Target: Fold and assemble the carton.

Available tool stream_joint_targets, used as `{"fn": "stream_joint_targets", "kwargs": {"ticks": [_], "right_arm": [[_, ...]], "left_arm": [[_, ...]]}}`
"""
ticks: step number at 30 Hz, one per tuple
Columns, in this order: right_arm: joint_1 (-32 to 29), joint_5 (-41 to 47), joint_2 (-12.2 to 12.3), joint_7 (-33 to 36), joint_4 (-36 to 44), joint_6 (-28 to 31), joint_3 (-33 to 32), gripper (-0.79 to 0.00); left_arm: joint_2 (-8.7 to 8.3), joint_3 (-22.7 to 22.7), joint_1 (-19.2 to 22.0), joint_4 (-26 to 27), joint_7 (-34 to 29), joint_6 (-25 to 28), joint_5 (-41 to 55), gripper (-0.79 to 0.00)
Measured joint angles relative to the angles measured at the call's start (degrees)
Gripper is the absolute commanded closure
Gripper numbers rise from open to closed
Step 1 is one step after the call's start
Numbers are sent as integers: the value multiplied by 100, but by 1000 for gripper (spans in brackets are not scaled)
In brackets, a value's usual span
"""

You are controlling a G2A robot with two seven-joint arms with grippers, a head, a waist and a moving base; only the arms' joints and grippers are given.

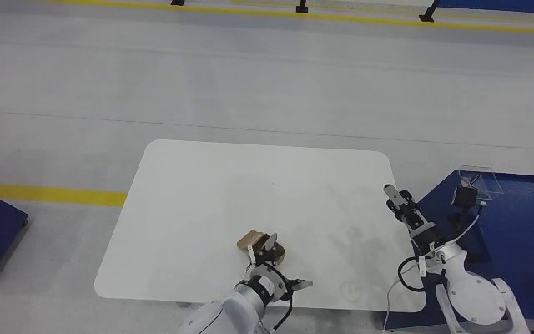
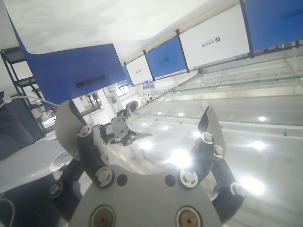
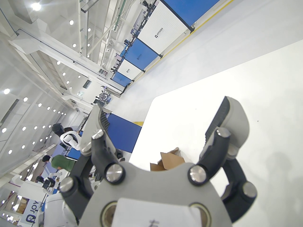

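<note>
Left gripper [image 2: 138,108] gapes wide, empty, just beside the carton [image 1: 260,244] at the near edge of the table [image 1: 250,184], right gripper [image 3: 162,106] also wide, well apart; carton looks light, thin, easily creased cardboard, so likely best pinched at a flap edge.

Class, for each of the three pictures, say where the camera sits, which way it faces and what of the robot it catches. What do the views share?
Top view: above the arms, looking down at the white table; both arms show, one beside the carton.
Left wrist view: on the left arm, facing off the table towards the hall ceiling; the open left hand shows.
Right wrist view: on the right arm, facing across the table; the open right hand shows.
Shared: all three show the carton.
</note>
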State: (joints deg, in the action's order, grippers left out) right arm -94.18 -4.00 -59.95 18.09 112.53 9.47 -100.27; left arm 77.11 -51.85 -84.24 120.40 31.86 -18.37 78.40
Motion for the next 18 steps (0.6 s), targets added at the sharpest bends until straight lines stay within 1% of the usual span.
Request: {"fn": "stream_joint_targets", "kwargs": {"ticks": [2,5,18], "right_arm": [[0,2,0,0,0,3,1,-785],[0,2,0,0,0,4,1,-785],[0,2,0,-1,-1,4,1,-785]], "left_arm": [[2,22,4,-9,-174,40,93,-785],[4,32,11,-12,154,116,87,-785],[4,31,10,-11,162,110,85,-785]]}}
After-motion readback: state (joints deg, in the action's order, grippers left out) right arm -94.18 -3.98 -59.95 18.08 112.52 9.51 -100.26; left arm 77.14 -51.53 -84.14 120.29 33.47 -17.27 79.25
